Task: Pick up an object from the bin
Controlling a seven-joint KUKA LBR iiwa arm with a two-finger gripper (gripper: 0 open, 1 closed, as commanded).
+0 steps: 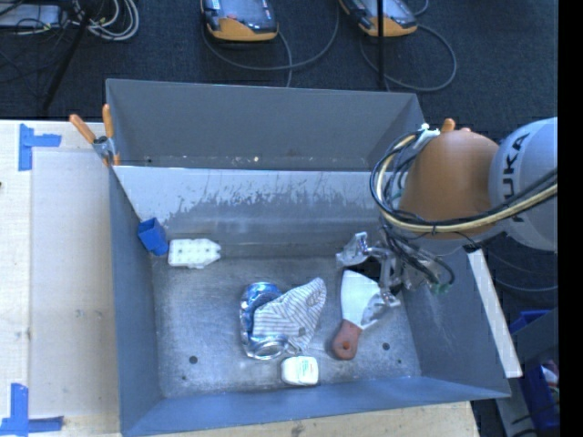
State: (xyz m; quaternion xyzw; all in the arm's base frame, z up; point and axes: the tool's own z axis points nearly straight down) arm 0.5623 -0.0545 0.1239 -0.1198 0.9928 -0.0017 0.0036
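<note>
Camera view: arm (524, 185) from right, pincer (369, 279) spread above white-headed tool (353, 294).

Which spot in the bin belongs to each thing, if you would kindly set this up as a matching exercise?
Things: 1 blue block; 2 striped cloth; 3 small white case; 4 brown-handled tool.
Places: A nearest the front wall; B right of the middle; C against the left wall; D draped over the crushed can.
Pairs: 1-C; 2-D; 3-A; 4-B.
</note>
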